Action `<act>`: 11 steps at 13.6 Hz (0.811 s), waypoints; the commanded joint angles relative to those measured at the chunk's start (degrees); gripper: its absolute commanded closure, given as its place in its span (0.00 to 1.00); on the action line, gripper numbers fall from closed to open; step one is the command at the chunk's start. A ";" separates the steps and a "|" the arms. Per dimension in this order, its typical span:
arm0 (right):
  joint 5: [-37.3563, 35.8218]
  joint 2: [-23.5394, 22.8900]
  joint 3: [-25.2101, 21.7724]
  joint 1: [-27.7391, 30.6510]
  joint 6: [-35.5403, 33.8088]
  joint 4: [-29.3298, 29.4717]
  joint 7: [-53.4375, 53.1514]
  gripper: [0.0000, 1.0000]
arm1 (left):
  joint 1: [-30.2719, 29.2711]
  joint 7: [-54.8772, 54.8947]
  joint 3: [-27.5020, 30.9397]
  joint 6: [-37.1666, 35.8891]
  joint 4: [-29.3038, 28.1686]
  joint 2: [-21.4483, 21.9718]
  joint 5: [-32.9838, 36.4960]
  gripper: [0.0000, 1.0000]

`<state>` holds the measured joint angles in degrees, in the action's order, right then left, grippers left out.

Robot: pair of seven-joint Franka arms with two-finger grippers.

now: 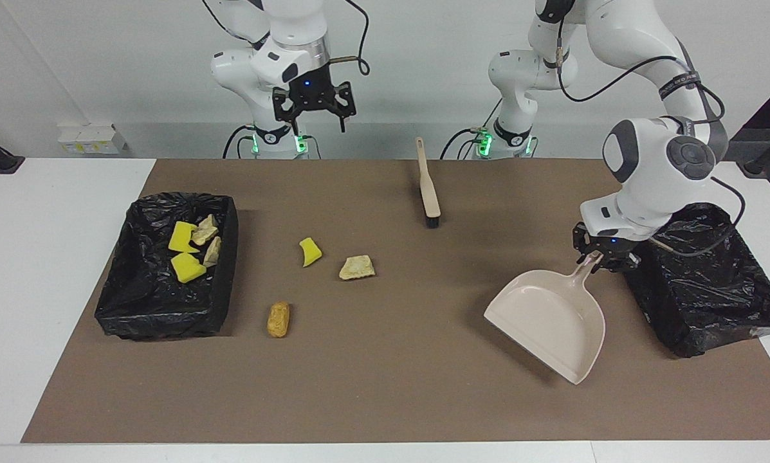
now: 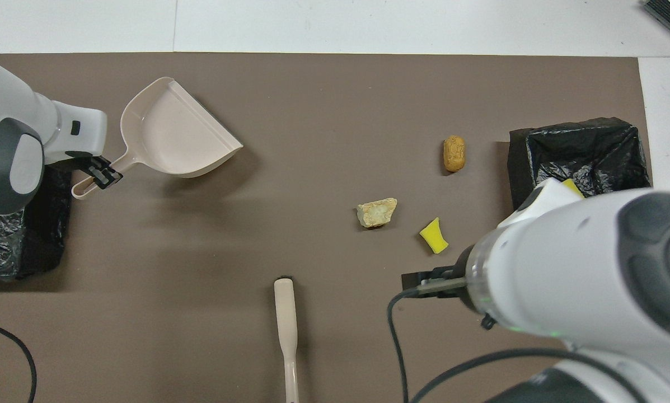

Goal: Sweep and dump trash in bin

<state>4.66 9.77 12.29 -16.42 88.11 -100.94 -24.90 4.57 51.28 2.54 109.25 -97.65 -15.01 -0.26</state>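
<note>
— The dustpan point(image 1: 552, 325)?
— Smooth beige plastic, faint sheen; beside it the bin point(image 1: 706, 276) wears crinkled glossy black film.
— The mat point(image 1: 385, 399) beneath the dustpan?
— Matt brown, paper-like.
— The roll point(image 1: 278, 319)?
— Rough, crusty.

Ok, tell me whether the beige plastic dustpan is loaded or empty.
Empty. The beige plastic dustpan, held by its handle in the left gripper, shows a bare inner surface in both views, with no scraps in it.

White table point(image 1: 50, 270), brown mat point(image 1: 385, 392), two black-lined bins point(image 1: 166, 302), brush point(image 1: 428, 186), three scraps point(image 1: 357, 267)
</note>
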 commanded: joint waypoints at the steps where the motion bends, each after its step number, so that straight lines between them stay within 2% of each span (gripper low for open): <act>1: 1.49 2.98 -0.16 -8.76 6.17 -9.07 -8.89 0.00 | -2.63 12.57 -0.52 0.17 -3.68 2.70 0.52 1.00; 4: 1.58 1.84 -0.16 -19.84 18.64 -17.68 -20.78 0.00 | -2.98 23.40 -0.35 0.78 -5.44 3.67 3.59 1.00; 6: 1.84 1.22 -0.16 -23.82 25.51 -22.09 -25.18 0.00 | -2.99 25.61 -0.35 2.27 -8.16 4.99 3.95 1.00; 8: 1.93 -2.36 -0.16 -27.42 28.68 -22.63 -29.13 0.00 | -2.37 25.89 -0.35 5.87 -11.93 6.74 3.95 1.00; 11: 1.15 -9.13 -0.16 -33.22 35.80 -23.16 -33.71 0.00 | -2.37 25.89 -0.35 6.76 -12.30 6.93 3.95 1.00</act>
<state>5.47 4.49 12.61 -47.06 120.36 -123.90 -56.20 1.95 76.27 1.96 114.04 -107.20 -10.56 2.90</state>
